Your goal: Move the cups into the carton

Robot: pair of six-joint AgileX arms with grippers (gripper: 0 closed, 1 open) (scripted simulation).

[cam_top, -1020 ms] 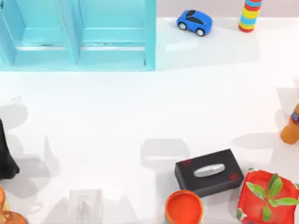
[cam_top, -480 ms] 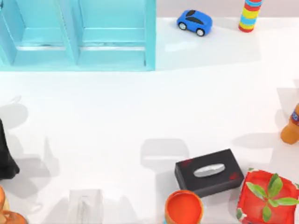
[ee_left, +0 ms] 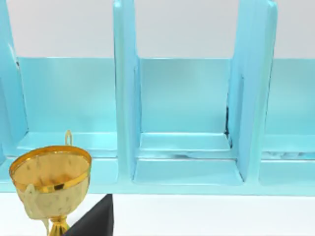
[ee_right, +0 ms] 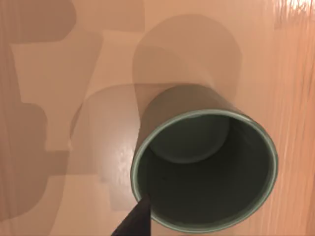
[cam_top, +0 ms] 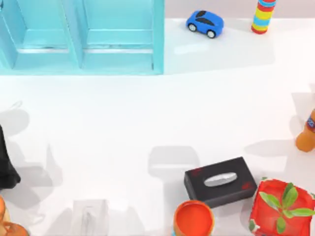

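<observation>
A dark olive-grey cup [ee_right: 204, 167] stands upright on a flat surface in the right wrist view, seen from straight above, and its inside is bare. A dark part of my right gripper [ee_right: 132, 221] overlaps the outside of the cup's rim. The carton [cam_top: 81, 37] is a light blue box with upright dividers at the table's far left. The left wrist view faces the carton [ee_left: 184, 123] head-on, and the compartments seen there hold nothing.
A blue toy car [cam_top: 204, 23] and a striped ring stack [cam_top: 263, 15] sit at the back. An orange bottle [cam_top: 306, 135] stands right. The black tissue box [cam_top: 220, 181], orange pot [cam_top: 193, 219] and red planter [cam_top: 280, 206] crowd the front. A gold trophy [ee_left: 51, 182] and black object [cam_top: 6, 162] stand left.
</observation>
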